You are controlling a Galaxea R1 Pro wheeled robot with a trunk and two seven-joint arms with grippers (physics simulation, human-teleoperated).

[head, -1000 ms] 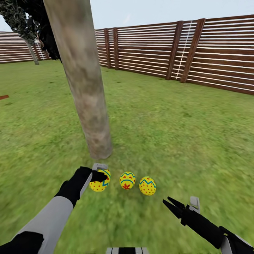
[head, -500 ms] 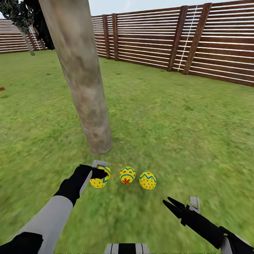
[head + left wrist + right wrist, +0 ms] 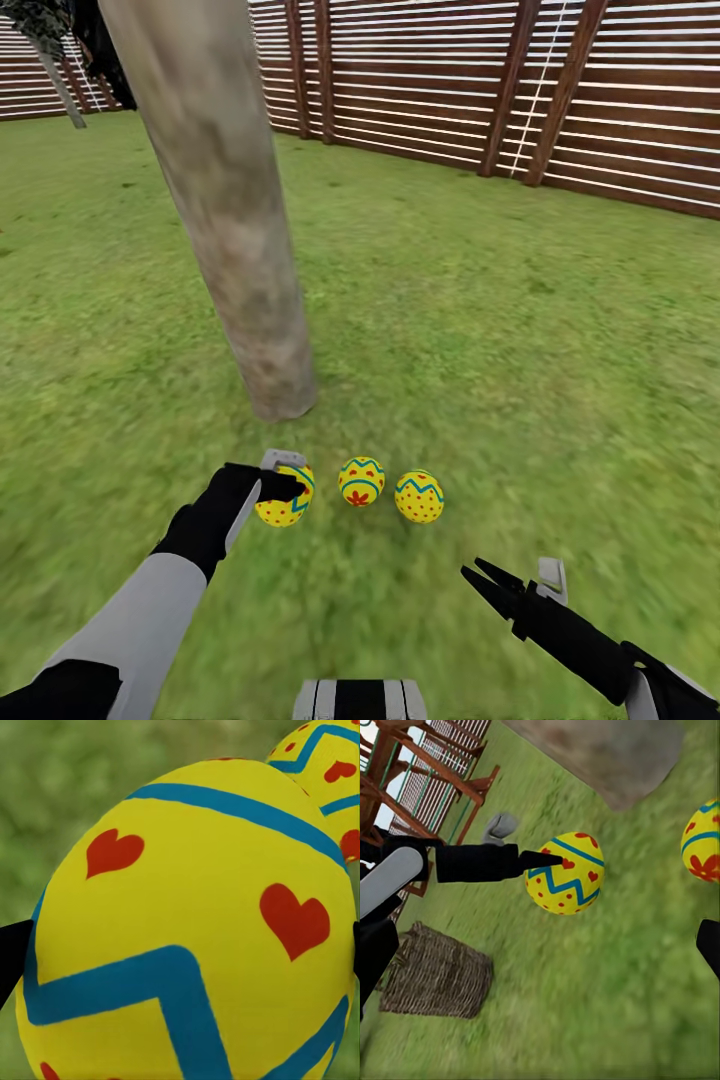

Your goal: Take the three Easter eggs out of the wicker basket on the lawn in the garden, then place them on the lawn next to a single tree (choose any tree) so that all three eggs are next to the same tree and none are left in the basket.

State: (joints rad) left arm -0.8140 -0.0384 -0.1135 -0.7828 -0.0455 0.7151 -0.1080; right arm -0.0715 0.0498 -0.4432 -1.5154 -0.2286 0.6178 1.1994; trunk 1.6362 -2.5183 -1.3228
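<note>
No readable text, label, number or sign appears anywhere.

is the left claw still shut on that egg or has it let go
Shut on it: the left claw fingers touch both sides of the egg.

Brown slatted wooden fence (image 3: 560,90) runs along far edge of grass. Thin dark tree (image 3: 55,50) at far left, near fence. Wooden playset frame (image 3: 431,769) stands beyond grass, right wrist view.

Three Easter eggs (image 3: 361,481) are counted, two on the lawn (image 3: 520,350) and one in the left gripper. Two trees (image 3: 235,240), one wicker basket (image 3: 435,973) and two grippers are seen.
</note>
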